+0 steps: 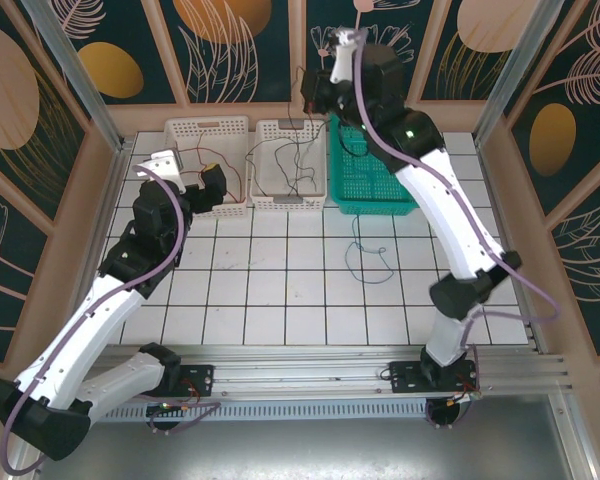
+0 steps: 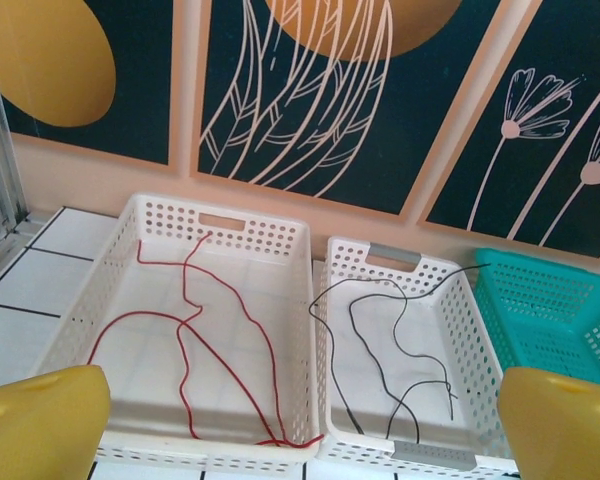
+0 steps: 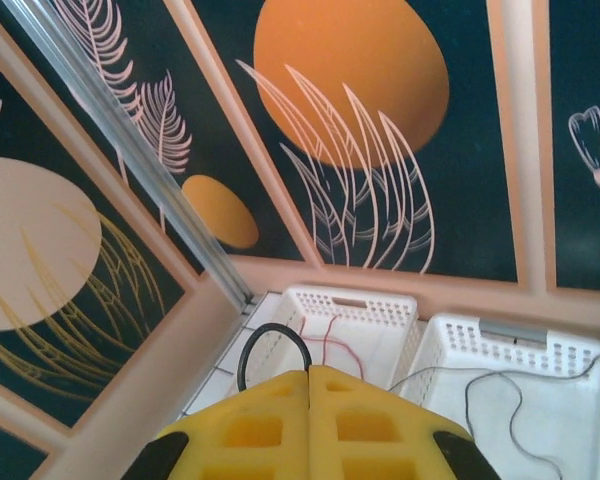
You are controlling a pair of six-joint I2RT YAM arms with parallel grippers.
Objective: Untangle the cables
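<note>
From above, my right gripper point(image 1: 315, 95) hangs high over the middle white basket point(image 1: 263, 150). The black cable point(image 1: 292, 165) trails down from its jaws into that basket. The left gripper point(image 1: 208, 190) sits at the near rim of the left white basket point(image 1: 205, 125), with the red cable point(image 1: 242, 180) just ahead of its jaws. The blue cable point(image 1: 354, 235) lies loose on the table point(image 1: 280, 290), apart from both pairs of jaws and on the near side of the baskets.

On the left wrist, my jaws stand wide and hold nothing. The red cable lies in the basket straight ahead of them, and the black one is ahead and to the right, rising toward the teal basket point(image 2: 560, 310).

On the right wrist, the fingers point(image 3: 250, 430) are pressed together on a small loop of black cable that pokes out just past the tips.

I judge the step is laying the black cable down. I'd lower slowly over the basket's middle — so no strand drapes over the rim toward the red — then let go.
</note>
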